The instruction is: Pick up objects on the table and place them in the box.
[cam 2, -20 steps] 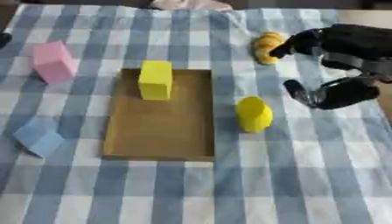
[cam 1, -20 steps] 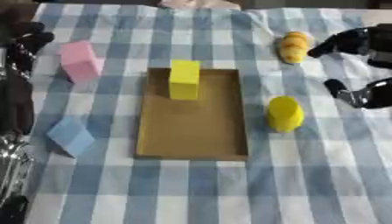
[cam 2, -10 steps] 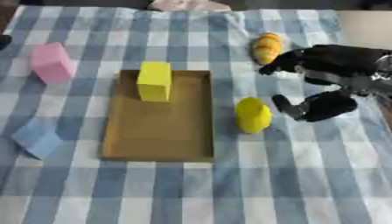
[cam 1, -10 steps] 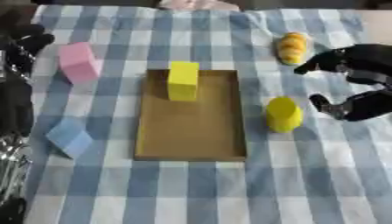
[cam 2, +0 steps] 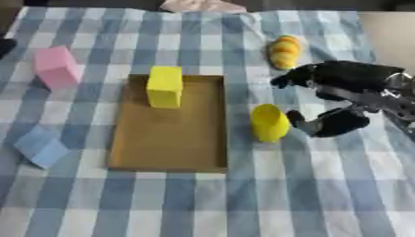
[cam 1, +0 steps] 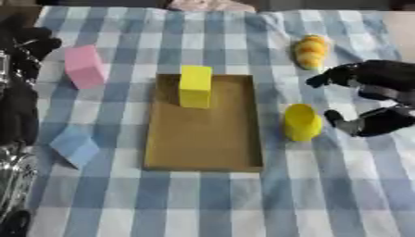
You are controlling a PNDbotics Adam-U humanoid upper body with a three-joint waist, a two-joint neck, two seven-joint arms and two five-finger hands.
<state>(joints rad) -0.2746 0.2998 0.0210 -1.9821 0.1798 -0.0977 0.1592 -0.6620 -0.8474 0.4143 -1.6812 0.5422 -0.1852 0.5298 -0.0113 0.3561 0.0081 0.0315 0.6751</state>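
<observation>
**Right robot hand beside the yellow cylinder**

We see our right robot hand [cam 2: 340, 99] spread wide, holding nothing, just right of the yellow cylinder [cam 2: 269, 122]. That cylinder lies on the checked surface [cam 2: 203, 203] beside the brown box [cam 2: 170, 139], which holds a yellow block [cam 2: 165, 86]. Our left robot hand's [cam 1: 28, 41] fingers we cannot tell.

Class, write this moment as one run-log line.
right hand: open, beside yellow cylinder, not touching | yellow block: in box | pink block, blue block: on table
</observation>
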